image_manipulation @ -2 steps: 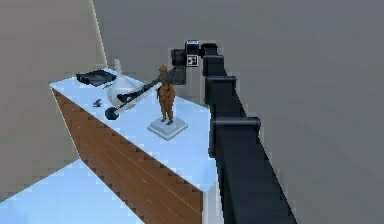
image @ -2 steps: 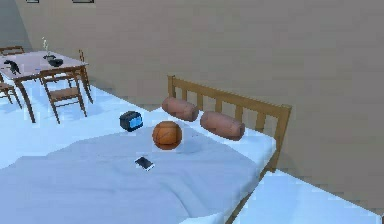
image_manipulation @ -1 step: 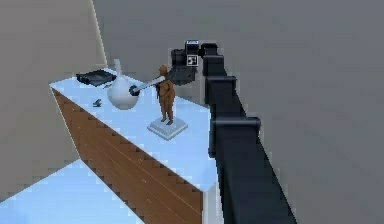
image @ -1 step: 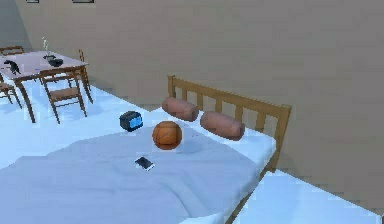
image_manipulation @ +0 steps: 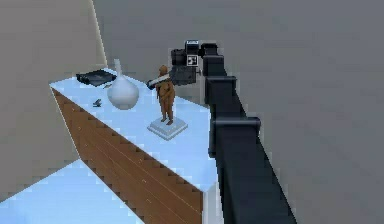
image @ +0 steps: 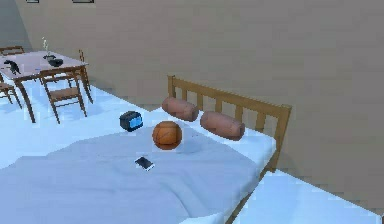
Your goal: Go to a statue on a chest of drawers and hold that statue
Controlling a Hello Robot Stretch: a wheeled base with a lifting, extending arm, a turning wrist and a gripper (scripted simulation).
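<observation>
Standing on a pale base, the brown statue (image_manipulation: 167, 98) is on the chest of drawers (image_manipulation: 120, 150), with the end effector (image_manipulation: 160, 80) at its head; whether it holds anything, I cannot tell. A white vase (image_manipulation: 122, 92) stands just beside the statue, a dark flat thing (image_manipulation: 95, 76) farther. A basketball (image: 167, 135) lies on the bed (image: 80, 178).

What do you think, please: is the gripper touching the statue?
Cannot tell: the arm side view shows the gripper overlapping the statue near its head.
</observation>
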